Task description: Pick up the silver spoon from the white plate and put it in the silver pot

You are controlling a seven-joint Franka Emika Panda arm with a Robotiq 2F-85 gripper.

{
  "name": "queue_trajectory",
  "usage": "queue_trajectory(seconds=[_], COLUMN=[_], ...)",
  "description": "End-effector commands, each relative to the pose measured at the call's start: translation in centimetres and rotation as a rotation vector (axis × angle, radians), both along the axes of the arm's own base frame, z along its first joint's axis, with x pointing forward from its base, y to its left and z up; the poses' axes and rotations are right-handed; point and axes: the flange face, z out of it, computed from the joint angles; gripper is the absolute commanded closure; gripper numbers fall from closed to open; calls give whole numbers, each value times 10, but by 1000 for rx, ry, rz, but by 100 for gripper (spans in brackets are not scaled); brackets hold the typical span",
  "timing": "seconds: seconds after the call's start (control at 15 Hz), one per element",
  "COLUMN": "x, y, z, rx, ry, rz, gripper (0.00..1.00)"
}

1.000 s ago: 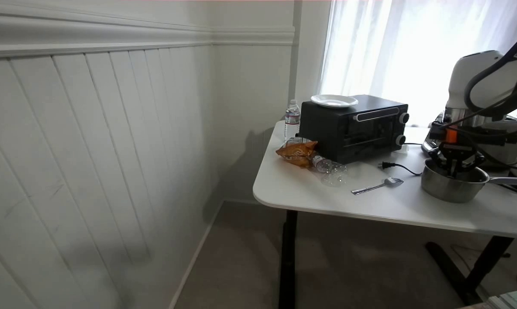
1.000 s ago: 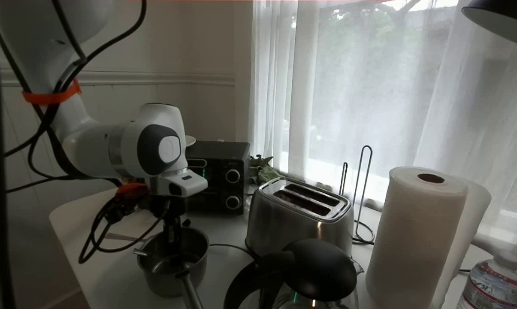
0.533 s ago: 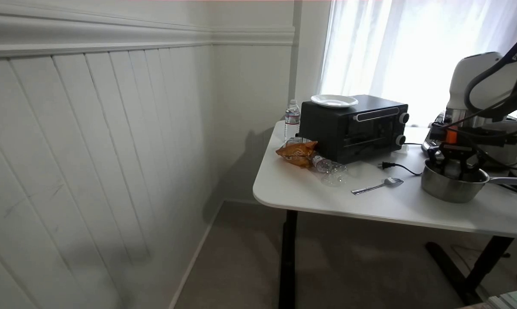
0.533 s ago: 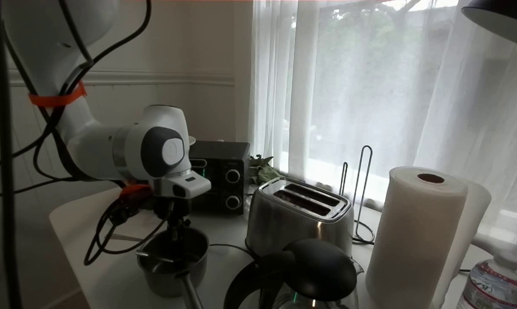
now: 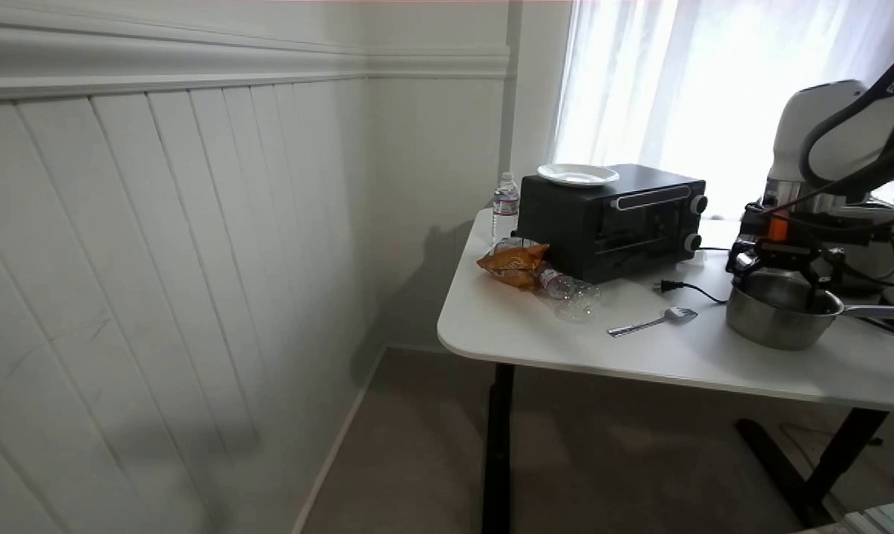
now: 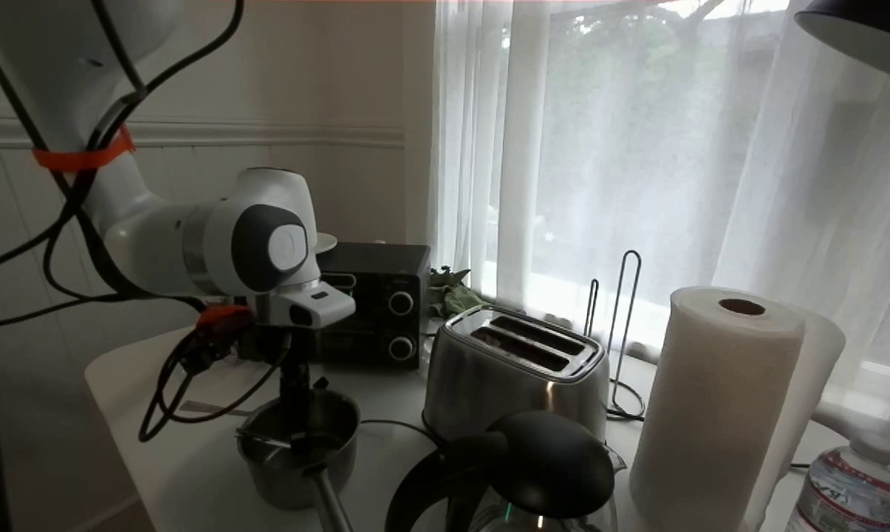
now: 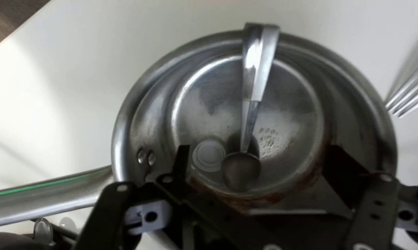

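Observation:
The silver spoon lies slanted in the silver pot, its bowl low inside and its handle leaning over the rim. In an exterior view the spoon's handle shows at the pot's rim. My gripper is open over the pot, fingers spread wide to either side of the spoon and apart from it. In an exterior view the gripper reaches down to the opening of the pot. On top of the oven sits the white plate with nothing visible on it.
A white cap lies in the pot. Beside the pot is a fork. The black oven, an orange bag and bottles stand farther off. A toaster, paper roll and black-lidded jug are near.
The fingers have spread from together to wide apart, and the spoon is let go in the pot. After dipping slightly, the arm has risen a little.

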Motion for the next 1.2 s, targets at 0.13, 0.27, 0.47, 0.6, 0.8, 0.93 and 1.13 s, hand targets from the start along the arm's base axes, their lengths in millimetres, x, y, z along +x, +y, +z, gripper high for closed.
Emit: queue_trajectory(seconds=[0.13,0.27,0.47,0.6,0.8,0.93,1.13], x=[-9,-15,-29,-41,-60,-70,-79], y=[11,17,38,52,71,79,85], z=[57,76,105,125,154,172,191], rx=[11,31,56,85,99,101,88], ry=[-35,-12,13,46,86,98,105], rz=[46,136,248,329,423,465,524], gripper=[0,0,0,0,0,0,0])
